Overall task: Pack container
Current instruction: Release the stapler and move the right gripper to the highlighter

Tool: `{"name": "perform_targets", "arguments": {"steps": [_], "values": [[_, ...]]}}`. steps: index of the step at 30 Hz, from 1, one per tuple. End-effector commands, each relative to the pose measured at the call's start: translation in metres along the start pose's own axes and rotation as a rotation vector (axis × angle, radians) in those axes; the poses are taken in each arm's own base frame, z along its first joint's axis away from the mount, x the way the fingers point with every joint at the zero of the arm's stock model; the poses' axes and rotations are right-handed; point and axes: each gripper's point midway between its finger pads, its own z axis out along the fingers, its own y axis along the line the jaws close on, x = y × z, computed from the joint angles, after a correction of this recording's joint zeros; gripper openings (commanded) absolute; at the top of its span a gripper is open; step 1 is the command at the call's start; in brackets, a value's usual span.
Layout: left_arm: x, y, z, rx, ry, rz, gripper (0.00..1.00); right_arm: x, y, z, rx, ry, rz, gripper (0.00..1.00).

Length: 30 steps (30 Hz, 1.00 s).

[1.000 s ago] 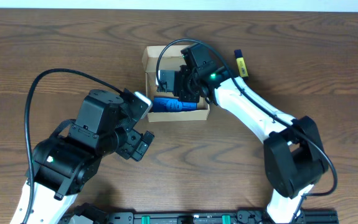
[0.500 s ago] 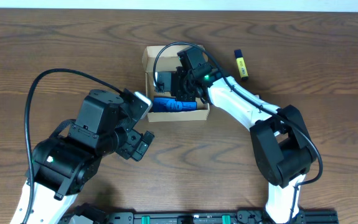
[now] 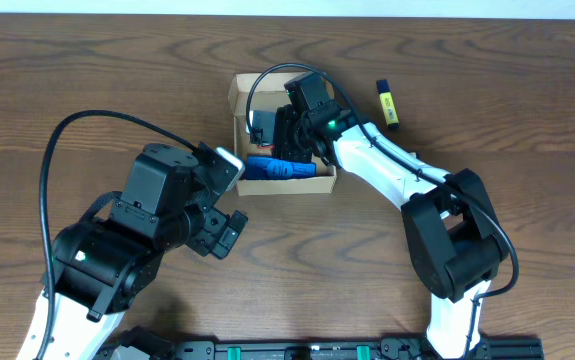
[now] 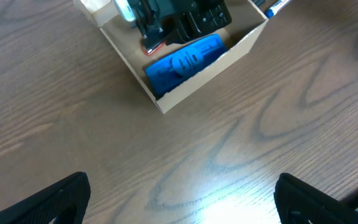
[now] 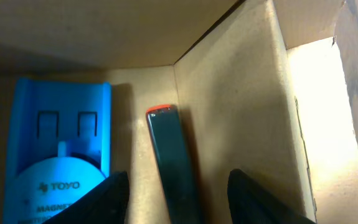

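The container (image 3: 235, 92) is a small tan cardboard box standing open at the table's centre; it also shows in the left wrist view (image 4: 203, 71) and the right wrist view (image 5: 228, 93). Inside lie a blue tool (image 3: 277, 169) (image 4: 185, 61) (image 5: 63, 143) and a dark pen with a red tip (image 5: 169, 149). My right gripper (image 3: 285, 135) (image 5: 179, 199) is down inside the box, open, its fingers either side of the pen without touching it. My left gripper (image 3: 229, 232) (image 4: 182, 199) is open and empty above bare table, in front of and left of the box.
A yellow marker (image 3: 388, 103) lies on the wooden table to the right of the box, behind the right arm. The right arm's cable loops over the box's back edge.
My right gripper has shifted a little to the left inside the box and the right arm's elbow has swung left. The left arm has not moved.
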Motion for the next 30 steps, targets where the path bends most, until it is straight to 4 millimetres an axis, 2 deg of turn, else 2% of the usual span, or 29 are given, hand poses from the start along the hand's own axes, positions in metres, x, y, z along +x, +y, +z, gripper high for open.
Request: {"name": "perform_targets", "arguments": {"steps": [1,5,8,13,16,19,22,26,30], "values": [[-0.003,0.001,-0.003,-0.001,-0.009,-0.009,0.95,-0.028,-0.011,-0.031,0.045,-0.064,0.054,0.55],[-0.003,0.001,-0.003,-0.001,-0.009,-0.009,0.95,-0.05,-0.016,-0.075,0.085,-0.107,0.061,0.57],[-0.003,0.001,-0.003,-0.001,-0.009,-0.009,0.95,-0.061,-0.02,-0.117,0.127,-0.136,0.061,0.57],[-0.003,0.001,-0.003,-0.001,-0.009,-0.009,0.95,-0.068,-0.027,-0.184,0.205,-0.178,0.063,0.55],[-0.003,0.001,-0.003,-0.001,-0.009,-0.009,0.95,-0.066,-0.028,-0.214,0.242,-0.189,0.085,0.55],[-0.003,0.001,-0.003,-0.001,-0.009,-0.009,0.95,-0.049,-0.039,-0.24,0.318,-0.155,0.181,0.55],[-0.003,0.001,-0.003,-0.001,-0.009,-0.009,0.95,-0.017,-0.053,-0.254,0.386,-0.087,0.327,0.57],[-0.003,0.001,-0.003,-0.001,-0.009,-0.009,0.95,0.02,-0.061,-0.259,0.394,-0.031,0.494,0.58],[-0.003,0.001,-0.003,-0.001,-0.009,-0.009,0.95,0.042,-0.062,-0.262,0.395,0.008,0.579,0.58]]}}
